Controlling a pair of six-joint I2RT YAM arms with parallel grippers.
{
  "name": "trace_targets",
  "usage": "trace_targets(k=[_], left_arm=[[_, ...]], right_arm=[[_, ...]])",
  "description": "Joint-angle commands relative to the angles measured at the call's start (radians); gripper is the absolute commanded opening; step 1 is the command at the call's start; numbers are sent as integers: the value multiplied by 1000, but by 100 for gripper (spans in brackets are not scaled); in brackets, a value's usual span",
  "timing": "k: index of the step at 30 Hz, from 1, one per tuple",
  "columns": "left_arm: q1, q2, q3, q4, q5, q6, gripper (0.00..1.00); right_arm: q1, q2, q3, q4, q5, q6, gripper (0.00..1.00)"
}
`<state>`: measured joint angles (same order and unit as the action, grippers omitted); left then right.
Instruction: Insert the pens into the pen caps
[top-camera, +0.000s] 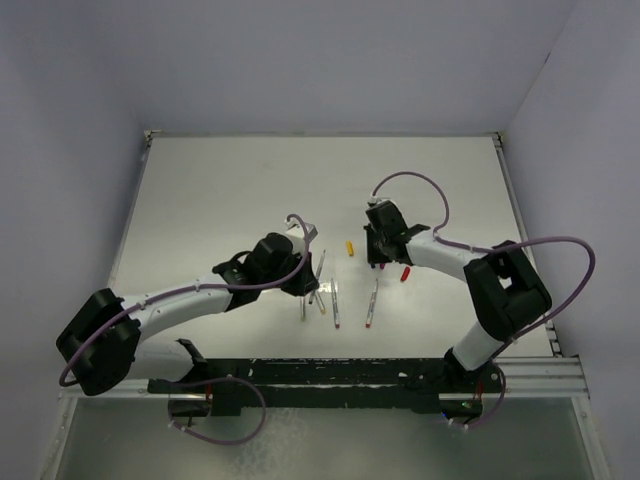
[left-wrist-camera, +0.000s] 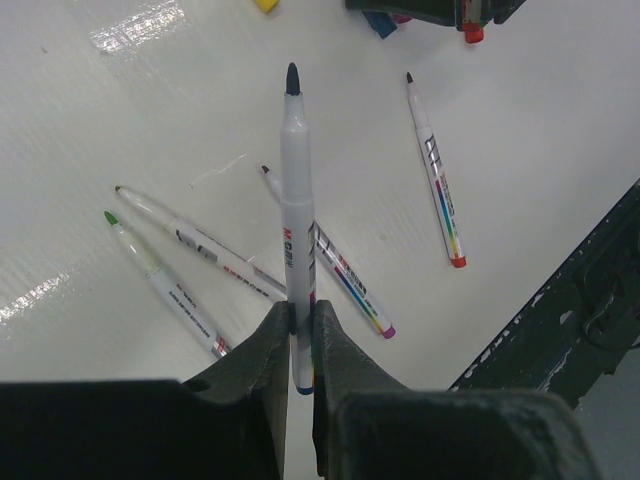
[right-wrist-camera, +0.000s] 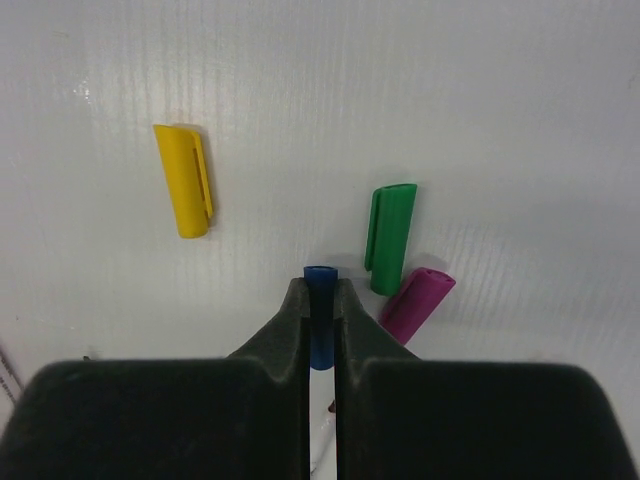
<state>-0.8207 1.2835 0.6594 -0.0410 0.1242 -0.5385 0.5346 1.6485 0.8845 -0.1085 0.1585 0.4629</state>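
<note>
The left gripper (left-wrist-camera: 300, 335) pinches the back end of a thin, light, stiff blue pen (left-wrist-camera: 297, 190) above the tabletop (left-wrist-camera: 120, 120), and the right gripper (right-wrist-camera: 320, 315) is closed on the tiny, smooth blue cap (right-wrist-camera: 320, 283), which looks slippery and needs a firm hold.

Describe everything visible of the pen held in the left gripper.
The held pen is a thin, pale grey-white plastic marker, uncapped, its dark tip pointing away from the wrist camera. Red print runs along the barrel; the rear end is blue. The left gripper is shut on its rear part, one finger each side. It appears lifted off the table, passing over other pens lying below.
</note>
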Motion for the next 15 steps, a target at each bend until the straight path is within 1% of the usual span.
trace_targets(k=[1,4,6,11,15], left_arm=[[-1,-27,43,33,-12,5,0],[-1,-15,75,47,-5,31,0],[-2,0,109,46,-4,43,0],[-2,28,206,112,83,72,0],[-2,47,239,194,145,52,0]], right_arm=[[-1,-106,77,-26,-39,-42,0],[-1,-172,113,-17,-65,-61,0],[0,-221,150,5,-123,-68,0],[-1,-365,146,142,-192,-89,0],[-1,-475,130,254,-228,-76,0]])
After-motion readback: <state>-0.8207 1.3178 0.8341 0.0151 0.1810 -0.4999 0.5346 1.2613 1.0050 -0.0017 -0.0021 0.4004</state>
